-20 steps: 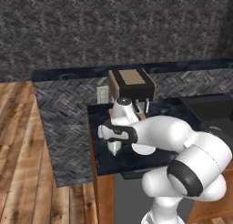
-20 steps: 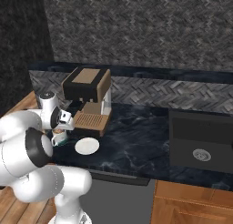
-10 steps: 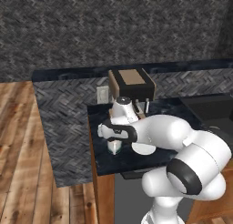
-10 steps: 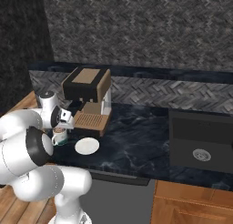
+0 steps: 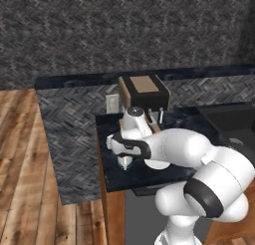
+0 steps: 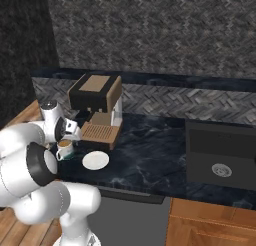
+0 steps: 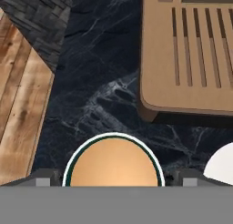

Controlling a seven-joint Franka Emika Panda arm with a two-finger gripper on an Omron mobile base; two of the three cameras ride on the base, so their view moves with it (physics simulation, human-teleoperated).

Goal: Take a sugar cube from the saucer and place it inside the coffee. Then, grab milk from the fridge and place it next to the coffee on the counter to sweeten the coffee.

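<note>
One coffee [image 7: 113, 161] sits directly beneath the gripper [image 7: 113, 178].

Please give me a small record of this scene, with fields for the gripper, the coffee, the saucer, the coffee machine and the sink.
gripper: directly above the coffee, fingers each side of the rim; open or shut unclear
coffee: white mug of light-brown liquid on the counter
saucer: beside the mug; no cube visible on it
coffee machine: behind both
sink: dark basin at the counter's far end
</note>
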